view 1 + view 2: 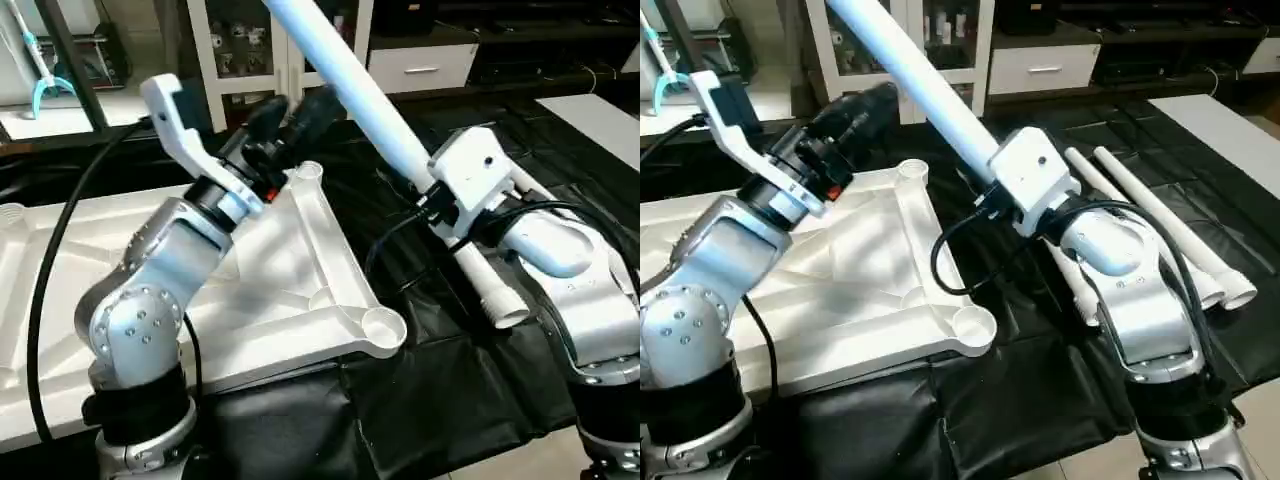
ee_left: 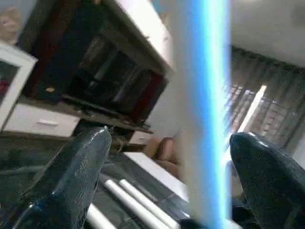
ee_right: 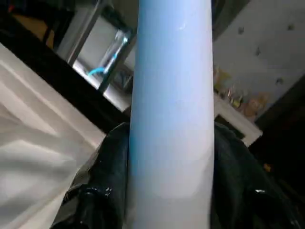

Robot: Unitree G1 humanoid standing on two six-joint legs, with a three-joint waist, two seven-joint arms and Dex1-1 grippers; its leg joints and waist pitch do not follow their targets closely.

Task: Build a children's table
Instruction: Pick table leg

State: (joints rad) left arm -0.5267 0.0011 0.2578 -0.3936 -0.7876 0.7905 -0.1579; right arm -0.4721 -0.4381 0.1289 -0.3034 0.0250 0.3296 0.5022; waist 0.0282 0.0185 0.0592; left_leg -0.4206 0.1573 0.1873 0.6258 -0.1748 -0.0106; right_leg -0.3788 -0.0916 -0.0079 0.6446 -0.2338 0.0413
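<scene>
Table top (image 1: 300,290) lies ribbed side up on black sheet (image 1: 1040,390) | right gripper (image 3: 167,157) clamps tilted leg (image 1: 350,85) above it; left gripper (image 2: 167,157) spread wide short of leg | spare legs (image 1: 1160,225) beyond, cabinet (image 1: 940,40) behind

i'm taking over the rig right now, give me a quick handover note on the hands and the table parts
Right hand: shut on a leg, held slanting above the work.
Left hand: open, fingers short of that same leg, not gripping.
Table top: lies underside up on the black sheet; the near corner socket is empty.
Spare legs: lie on the sheet by the right arm.
Done: no leg seen fitted.
Left: seat the held leg in a socket, then the others.
</scene>
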